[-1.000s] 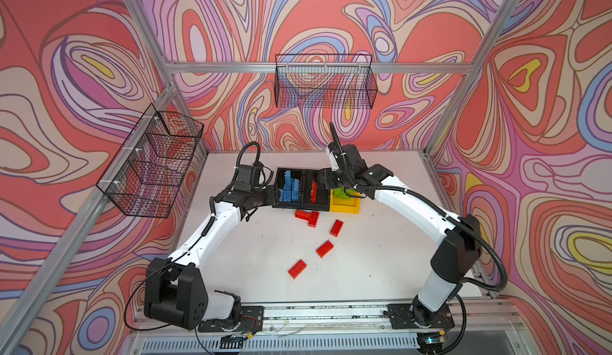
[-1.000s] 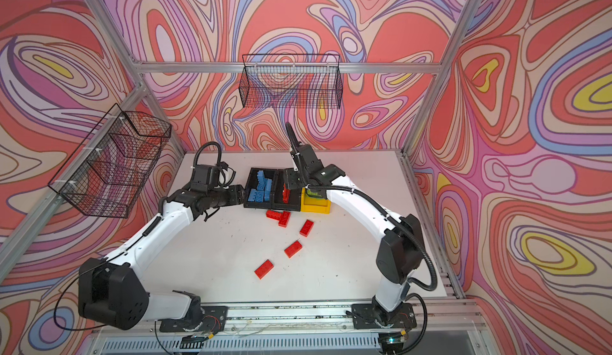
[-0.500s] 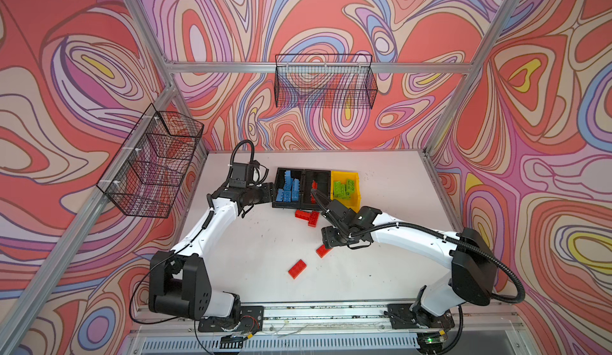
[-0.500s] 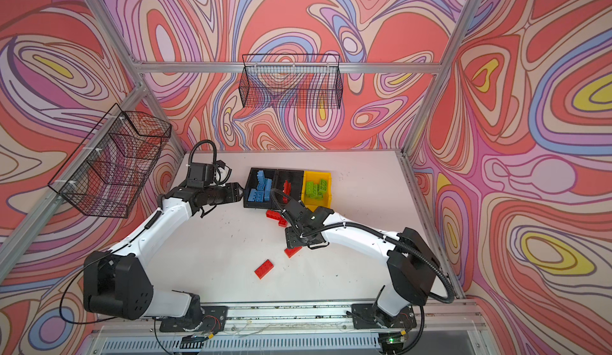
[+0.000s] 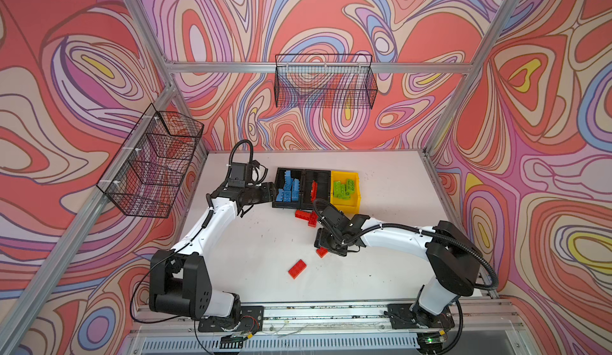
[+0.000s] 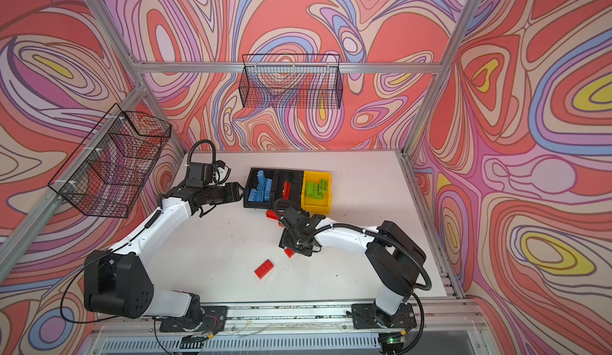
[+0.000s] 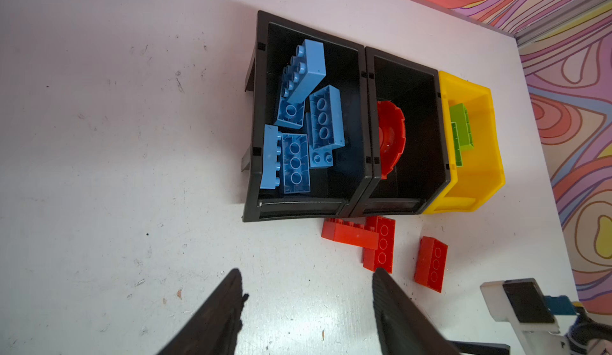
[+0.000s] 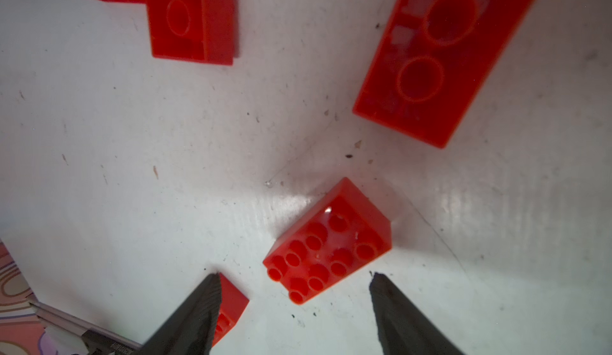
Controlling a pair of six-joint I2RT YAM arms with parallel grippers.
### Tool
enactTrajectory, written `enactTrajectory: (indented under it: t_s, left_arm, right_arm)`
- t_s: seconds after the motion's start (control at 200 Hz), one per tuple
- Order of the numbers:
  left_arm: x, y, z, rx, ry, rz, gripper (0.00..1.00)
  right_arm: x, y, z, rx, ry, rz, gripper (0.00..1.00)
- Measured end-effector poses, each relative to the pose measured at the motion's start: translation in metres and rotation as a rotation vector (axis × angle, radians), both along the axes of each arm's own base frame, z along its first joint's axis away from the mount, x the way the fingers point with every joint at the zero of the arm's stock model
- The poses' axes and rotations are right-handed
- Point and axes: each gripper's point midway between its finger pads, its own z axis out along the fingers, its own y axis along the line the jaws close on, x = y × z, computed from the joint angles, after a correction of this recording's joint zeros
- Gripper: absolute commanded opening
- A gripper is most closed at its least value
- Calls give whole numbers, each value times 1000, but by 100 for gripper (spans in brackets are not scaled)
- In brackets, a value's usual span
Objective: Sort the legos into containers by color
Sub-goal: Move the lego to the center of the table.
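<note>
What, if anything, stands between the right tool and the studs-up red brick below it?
Nothing visible. The right tool is open, and the studs-up red brick lies on bare table in line with its gap. Another red brick sits aside, partly behind one finger.

Red brick (image 5: pixel 322 252) half hidden under right tool (image 5: pixel 327 241).

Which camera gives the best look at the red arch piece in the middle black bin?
The left wrist view: the red arch piece is large there, its curved edge plain. In both top views it is only a small red sliver. The right wrist view does not show it.
</note>
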Motion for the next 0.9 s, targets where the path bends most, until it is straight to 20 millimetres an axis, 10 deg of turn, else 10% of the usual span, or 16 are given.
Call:
enactTrajectory:
  t_s: [0.901]
  left_arm:
    - [1, -2, -9, -16, 29, -10, 65]
  right_arm:
    - [15, 11, 10, -36, -11, 0, 74]
